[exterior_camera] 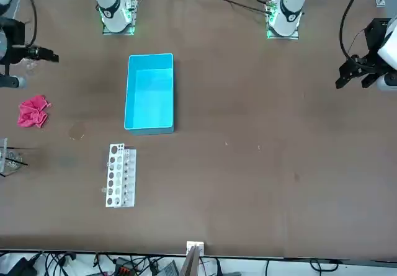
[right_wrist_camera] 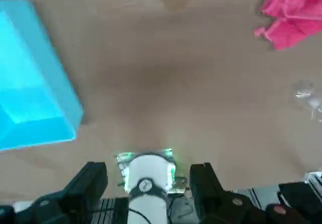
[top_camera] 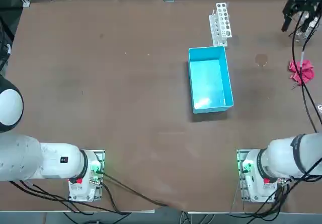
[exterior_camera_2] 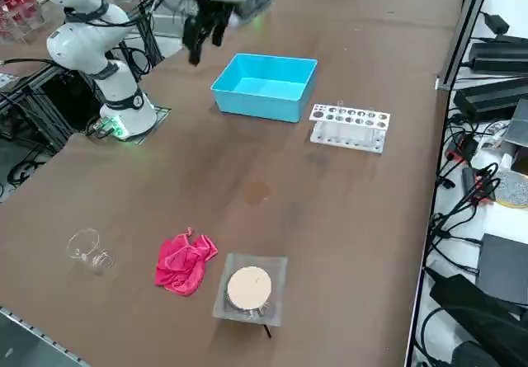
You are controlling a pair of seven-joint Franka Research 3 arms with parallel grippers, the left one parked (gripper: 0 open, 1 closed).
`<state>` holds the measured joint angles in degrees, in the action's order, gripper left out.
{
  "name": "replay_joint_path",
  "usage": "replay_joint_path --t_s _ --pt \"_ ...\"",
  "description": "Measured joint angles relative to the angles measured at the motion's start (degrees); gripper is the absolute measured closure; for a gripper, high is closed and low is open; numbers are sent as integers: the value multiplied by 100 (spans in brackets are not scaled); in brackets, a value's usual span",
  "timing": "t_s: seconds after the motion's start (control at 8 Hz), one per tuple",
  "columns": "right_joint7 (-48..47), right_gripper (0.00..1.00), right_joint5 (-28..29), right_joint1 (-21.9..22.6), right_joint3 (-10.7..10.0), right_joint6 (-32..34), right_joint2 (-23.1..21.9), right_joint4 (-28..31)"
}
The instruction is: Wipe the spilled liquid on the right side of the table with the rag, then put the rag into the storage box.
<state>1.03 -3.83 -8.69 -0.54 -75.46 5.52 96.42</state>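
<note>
Nearest the side camera, a round tan disc in a clear square holder [exterior_camera_2: 250,289] sits on the table [exterior_camera_2: 346,218], just beside the rag [exterior_camera_2: 183,263], a crumpled red-pink heap lying untouched. Taking the storage box [exterior_camera_2: 266,85] as landmark: the rag is well apart from it toward the table's right edge, and the spilled liquid [exterior_camera_2: 256,191], a faint roundish patch, lies between the box and the rag. A white test-tube rack [exterior_camera_2: 349,126] stands just beside the box's far end. The right gripper [exterior_camera_2: 202,35] hangs high in the air, off to the right of the box, jaws spread wide and holding nothing. A clear glass [exterior_camera_2: 87,249] rests near the rag.
</note>
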Motion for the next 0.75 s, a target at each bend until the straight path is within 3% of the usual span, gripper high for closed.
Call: replay_joint_path --t_s 0.5,0.75 --pt "98 0 -1316 -551 -18 -2196 1548 56" --pt "1232 0 -1596 -960 -23 -2974 1963 76"
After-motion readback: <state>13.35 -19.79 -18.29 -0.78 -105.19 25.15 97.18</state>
